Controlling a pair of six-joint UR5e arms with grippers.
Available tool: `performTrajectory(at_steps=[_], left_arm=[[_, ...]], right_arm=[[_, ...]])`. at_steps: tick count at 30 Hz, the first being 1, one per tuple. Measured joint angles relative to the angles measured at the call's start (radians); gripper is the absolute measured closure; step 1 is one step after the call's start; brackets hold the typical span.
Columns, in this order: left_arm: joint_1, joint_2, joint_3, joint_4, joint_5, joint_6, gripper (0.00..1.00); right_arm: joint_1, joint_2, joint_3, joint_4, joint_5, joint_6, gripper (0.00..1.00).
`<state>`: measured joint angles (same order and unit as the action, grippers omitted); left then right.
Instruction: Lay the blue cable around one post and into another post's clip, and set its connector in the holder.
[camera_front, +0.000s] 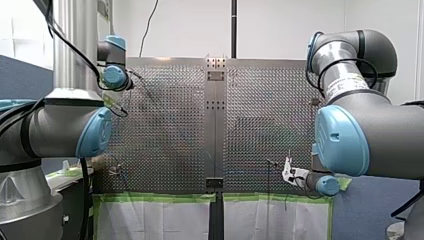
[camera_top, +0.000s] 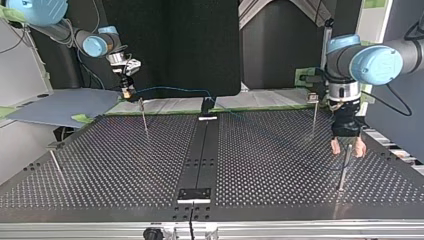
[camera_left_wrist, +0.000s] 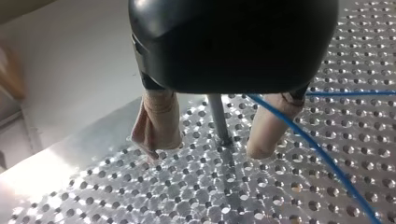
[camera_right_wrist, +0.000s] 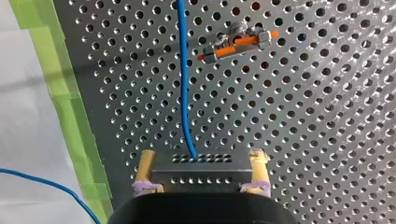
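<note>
The perforated metal table (camera_top: 125, 165) is split down its middle by a dark strip (camera_top: 202, 145). In the front view, green tape (camera_front: 155, 197) runs along the table's edge, bordering a white sheet (camera_front: 155, 220). At the top view's left a blue-grey board (camera_top: 60, 105) lies beside the table, and a black panel (camera_top: 170, 45) stands behind it

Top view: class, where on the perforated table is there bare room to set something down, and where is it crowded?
Bare: the view's left half, between the far post and the centre strip, down to the near edge. Crowded: around my left gripper, open about a second post, with the blue cable beside it.
</note>
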<state>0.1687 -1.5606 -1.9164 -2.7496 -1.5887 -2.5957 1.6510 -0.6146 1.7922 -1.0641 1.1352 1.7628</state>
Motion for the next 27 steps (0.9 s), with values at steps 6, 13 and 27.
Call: performTrajectory(at_steps=[6, 13, 27], left_arm=[[-0.001, 0.04, -0.026, 0.013, -0.001, -0.056, 0.0], [-0.006, 0.05, -0.03, 0.016, 0.011, -0.102, 0.0], [-0.028, 0.075, -0.039, -0.021, 0.018, -0.065, 0.0]], right_arm=[[0.004, 0.0, -0.003, 0.001, 0.0, 0.002, 1.0], [0.008, 0.0, -0.005, 0.002, 0.0, 0.002, 1.0], [0.009, 0.0, -0.006, 0.002, 0.0, 0.003, 1.0]])
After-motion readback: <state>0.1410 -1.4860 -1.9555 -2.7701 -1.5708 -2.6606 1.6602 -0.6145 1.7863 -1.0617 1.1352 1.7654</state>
